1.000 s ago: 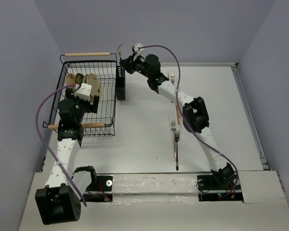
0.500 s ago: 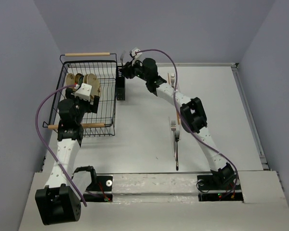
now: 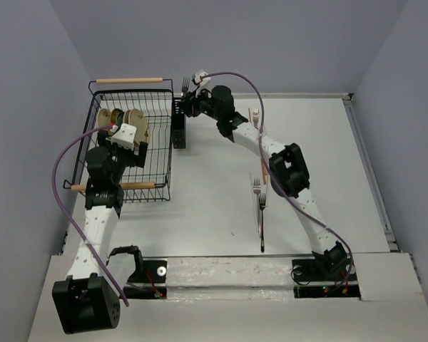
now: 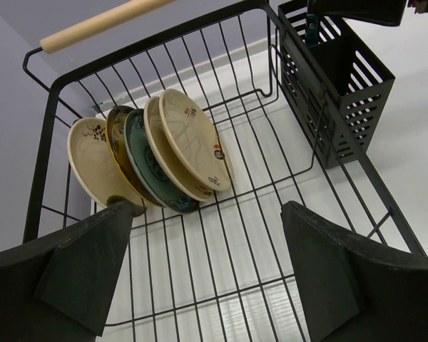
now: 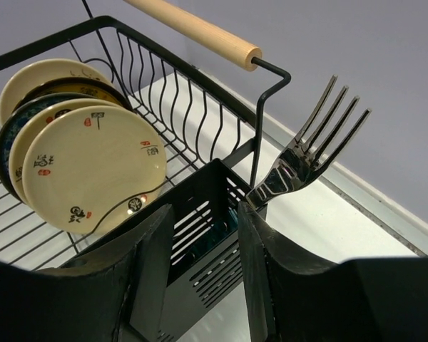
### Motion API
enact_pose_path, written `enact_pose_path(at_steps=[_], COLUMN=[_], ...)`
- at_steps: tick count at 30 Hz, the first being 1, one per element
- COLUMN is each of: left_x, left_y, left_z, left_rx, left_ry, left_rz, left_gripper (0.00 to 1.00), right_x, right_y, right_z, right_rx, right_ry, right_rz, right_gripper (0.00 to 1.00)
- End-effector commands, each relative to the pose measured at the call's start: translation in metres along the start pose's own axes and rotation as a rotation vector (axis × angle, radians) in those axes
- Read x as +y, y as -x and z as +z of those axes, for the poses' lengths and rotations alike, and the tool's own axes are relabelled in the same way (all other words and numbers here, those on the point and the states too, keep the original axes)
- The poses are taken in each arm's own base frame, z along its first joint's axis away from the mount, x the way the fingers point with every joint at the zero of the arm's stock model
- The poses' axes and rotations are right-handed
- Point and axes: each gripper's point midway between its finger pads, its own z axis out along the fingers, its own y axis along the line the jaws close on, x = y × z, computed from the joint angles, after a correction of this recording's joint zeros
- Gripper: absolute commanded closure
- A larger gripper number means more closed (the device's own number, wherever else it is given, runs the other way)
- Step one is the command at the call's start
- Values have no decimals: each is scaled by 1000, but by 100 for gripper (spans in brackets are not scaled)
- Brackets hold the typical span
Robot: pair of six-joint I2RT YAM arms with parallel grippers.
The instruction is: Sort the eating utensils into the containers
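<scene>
A silver fork (image 5: 310,153) with a teal handle stands in the small black slotted caddy (image 5: 207,235), tines up; the top view shows it at the rack's far right corner (image 3: 185,85). My right gripper (image 5: 203,214) hovers over that caddy (image 3: 178,125) with its jaws apart and nothing between them; the fork's neck leans by the right finger. In the top view the right gripper (image 3: 188,100) is just above the caddy. Two more forks (image 3: 259,194) and chopsticks (image 3: 262,174) lie on the table. My left gripper (image 4: 207,214) is open and empty above the wire rack floor.
The big black wire dish rack (image 3: 168,160) with wooden handles (image 3: 128,80) holds several upright plates (image 4: 157,153). The caddy (image 4: 342,78) hangs on its right side. A dark-handled utensil (image 3: 262,235) lies near the front. A raised rim (image 3: 367,171) borders the table's right.
My right gripper has moved down over the caddy. The fork, held tilted above the rack corner a second ago, now stands in the caddy. The left arm has not moved.
</scene>
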Motion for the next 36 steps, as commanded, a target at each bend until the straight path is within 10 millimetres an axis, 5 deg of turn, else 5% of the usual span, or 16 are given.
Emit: enact_pose_path(at_steps=[1,5,9,11,12,14,16,19,20,26,31,36], left_x=[2,2,1,1,0,0,0,0,0,-6,-9,-13], left_y=[21,21,21,21,21,21,21,21,22,24,22,21], left_z=[-3,-5,-6,-7,-7,-7,-8,-8,-8,-11,-12,-15], left_rx=[-79,-82,-84,-87,-88,-88,-88,-88,-90,-105,-107,-116], left_ry=[7,10,7,7,5,4,6,4,3,-26,-36,-55], left_rz=[15,17,20,23,23,24,26,26,26,26,29,30], left_gripper=[1,1,1,1,1,1,1,1,1,1,1,1], right_x=[30,34,21,4,-1,-8,-1,6,10,53,76,88], right_y=[101,153,155,124,90,70,27,-8,-25,-63,-92,-120], right_z=[-17,-54,-106,-139,-156,-200,-246,-293,-324,-412,-444,-446], right_rx=[-145,-127,-9,144,243,344,456,565,637,827,856,913], right_ry=[28,-45,-209,-331,-387,-505,-576,-659,-721,-765,-752,-721], right_rz=[-64,-38,-29,1,26,107,175,231,260,413,514,579], right_gripper=[52,52,49,48,47,45,44,43,44,51,59,62])
